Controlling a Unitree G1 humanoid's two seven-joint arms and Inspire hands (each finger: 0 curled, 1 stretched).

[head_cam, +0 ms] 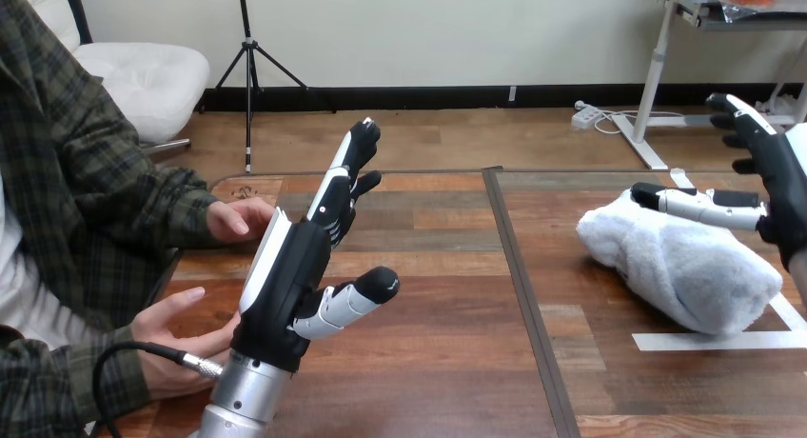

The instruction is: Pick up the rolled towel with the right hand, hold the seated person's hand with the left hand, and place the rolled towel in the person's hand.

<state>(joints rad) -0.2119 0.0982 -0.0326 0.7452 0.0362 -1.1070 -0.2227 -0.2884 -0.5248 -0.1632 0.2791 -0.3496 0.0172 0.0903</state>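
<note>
In the head view, the towel (680, 267) lies rolled on the right part of the desk (428, 362), white and thick. Its near end is beside a strip of white tape (704, 341) on the wood. The right hand (782, 186) is at the view's right edge, at the far right end of the towel. Its fingers are apart and nearly straight, pointing up and left behind the towel. Its thumb stretches left over the top of the towel, and I cannot tell if it touches. The hand is not closed on the towel.

The left hand (285, 276) stands upright over the left part of the desk, well apart from the towel. Its fingers are straight and point away from the robot, its thumb sticks out to the right, and it holds nothing. The person's near hand (176, 338) is palm up just left of the left wrist, partly behind it; whether they touch I cannot tell. The person's far hand (238, 219) rests at the desk's left edge, beside the left hand's fingers.
</note>
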